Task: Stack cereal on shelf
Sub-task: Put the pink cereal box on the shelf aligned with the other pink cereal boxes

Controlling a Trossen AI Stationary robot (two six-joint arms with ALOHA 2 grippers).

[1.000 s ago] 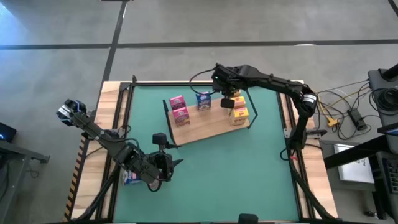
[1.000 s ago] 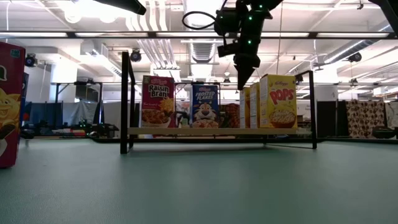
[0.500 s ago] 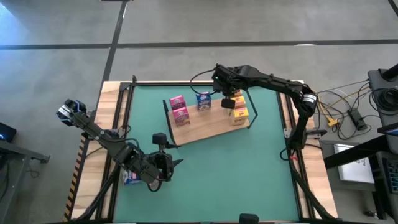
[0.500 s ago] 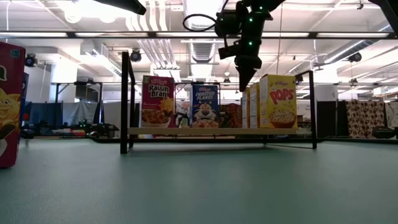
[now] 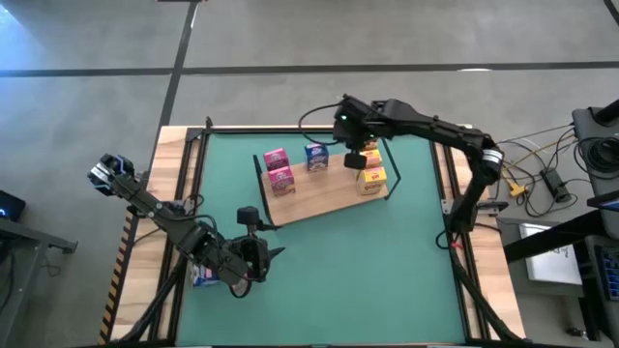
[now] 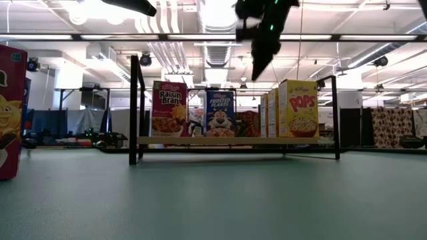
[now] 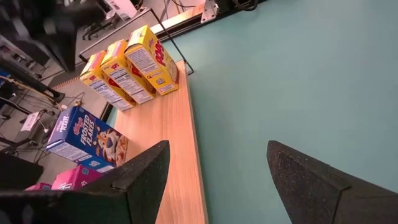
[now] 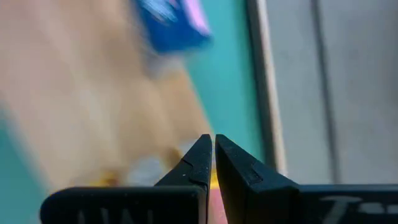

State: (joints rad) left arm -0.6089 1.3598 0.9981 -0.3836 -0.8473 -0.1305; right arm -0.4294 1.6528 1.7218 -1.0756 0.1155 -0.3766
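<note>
The shelf (image 5: pixel 324 196), a light wooden board with black wire ends, lies on the green mat at the far middle. On it stand two pink cereal boxes (image 5: pixel 279 167), a blue one (image 5: pixel 316 157) and three yellow ones (image 7: pixel 127 67) in a row at its right end (image 5: pixel 372 171). My right gripper (image 6: pixel 255 72) hangs shut above the board, between the blue box (image 6: pixel 219 113) and the yellow row (image 6: pixel 293 109), touching nothing. My left gripper (image 7: pixel 217 168) waits open over the mat at the near left (image 5: pixel 263 253), with nothing between its fingers.
Another blue box (image 5: pixel 203 278) lies at the near left beside the left arm. A large red box (image 6: pixel 9 110) stands close to the low camera at the left. The shelf's wire frames (image 6: pixel 133 110) stand upright at both ends. Bare green mat (image 5: pixel 368 261) spreads in front of the shelf.
My right gripper has risen from just above the yellow boxes, staying shut, and has tipped a little. The boxes on the shelf have kept their places.
</note>
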